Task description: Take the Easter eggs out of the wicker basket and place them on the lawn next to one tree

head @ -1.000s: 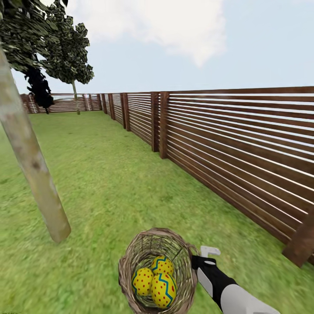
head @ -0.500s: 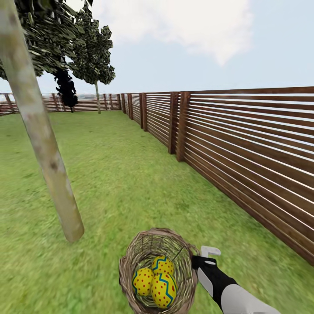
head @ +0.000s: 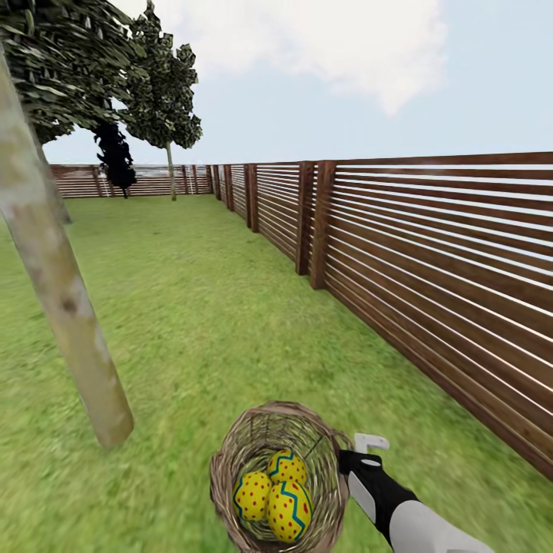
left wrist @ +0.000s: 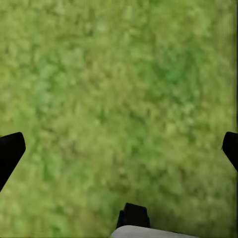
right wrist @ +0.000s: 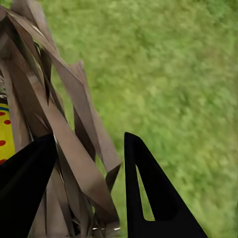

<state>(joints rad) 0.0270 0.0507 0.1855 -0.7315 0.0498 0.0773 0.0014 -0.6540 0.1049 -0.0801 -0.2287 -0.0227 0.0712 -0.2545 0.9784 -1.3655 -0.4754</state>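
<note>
Lawn (head: 192, 307) filling mid-frame, slat fence (head: 430, 261) at right, tree (head: 61, 307) at left, right gripper (right wrist: 89, 193) pinching wicker basket (head: 230, 461) rim at bottom centre, left gripper (left wrist: 119, 148) spread wide.

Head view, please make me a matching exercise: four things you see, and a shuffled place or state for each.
1. three yellow red-dotted Easter eggs
2. round brown wicker basket
3. pale mottled tree trunk
4. dark brown slatted wooden fence

A. bounds the lawn's right side
B. gripped at its rim by the right pincer
C. stands left of the basket
D. lie inside the basket

Pairs: 1-D, 2-B, 3-C, 4-A
</note>
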